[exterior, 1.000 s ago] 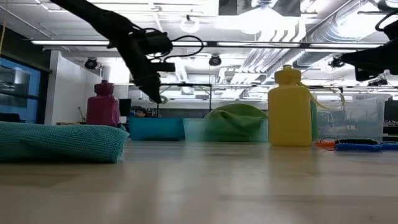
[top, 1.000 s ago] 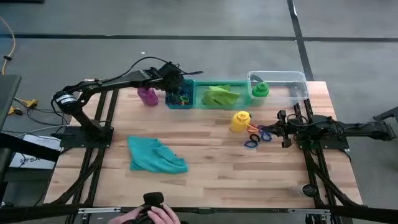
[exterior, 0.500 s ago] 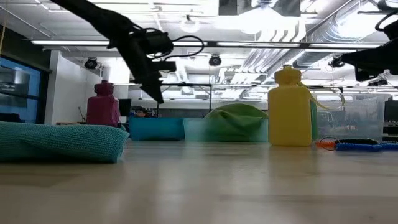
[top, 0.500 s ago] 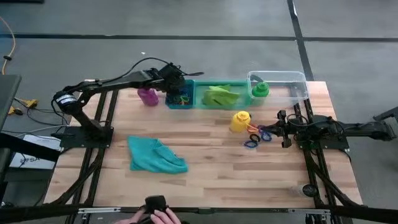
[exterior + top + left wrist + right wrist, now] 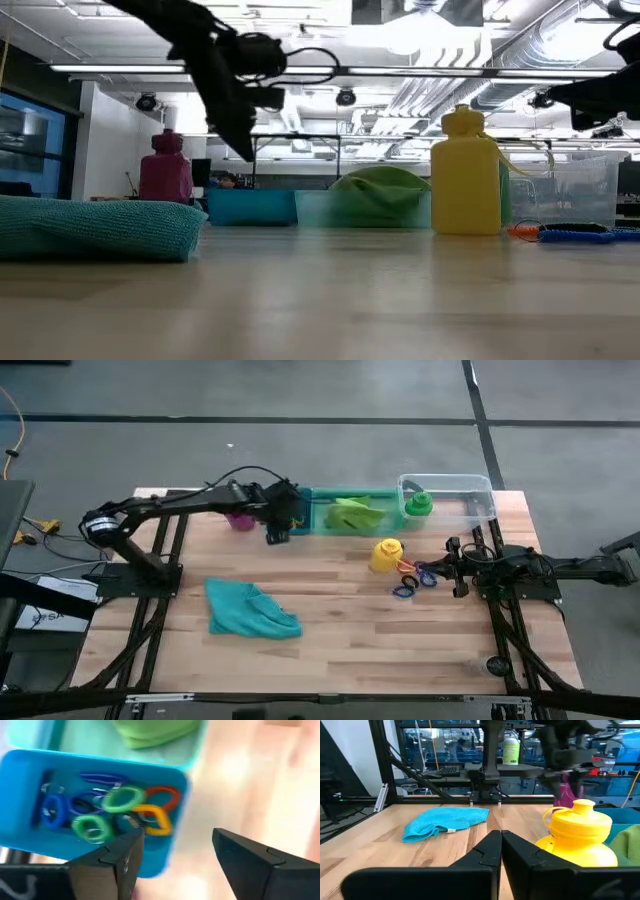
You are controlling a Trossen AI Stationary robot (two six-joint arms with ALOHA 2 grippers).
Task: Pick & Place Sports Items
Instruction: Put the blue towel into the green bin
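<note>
My left gripper [image 5: 278, 530] hangs open and empty above the near edge of the blue bin [image 5: 292, 512]; in its wrist view [image 5: 177, 840] several coloured rings [image 5: 107, 810] lie inside the bin. The purple bottle [image 5: 238, 519] stands left of the bin, partly under the arm. The lime-green cloth [image 5: 352, 513] lies in the green bin, and the green bottle [image 5: 418, 505] stands in the clear bin [image 5: 470, 490]. The yellow bottle [image 5: 386, 554], loose rings [image 5: 412, 580] and teal cloth [image 5: 250, 610] rest on the table. My right gripper [image 5: 455, 567] is shut and waits right of the loose rings.
The three bins stand in a row along the table's far edge. The wooden table [image 5: 350, 650] is bare across its near middle and near right. The room's shelves and frames show beyond the table in the low view.
My left gripper has drawn back from over the blue bin toward the table's near edge, staying open. A small pale thing at its fingertips a second ago is gone from them. A person's hand at the table's near edge has gone out of view.
</note>
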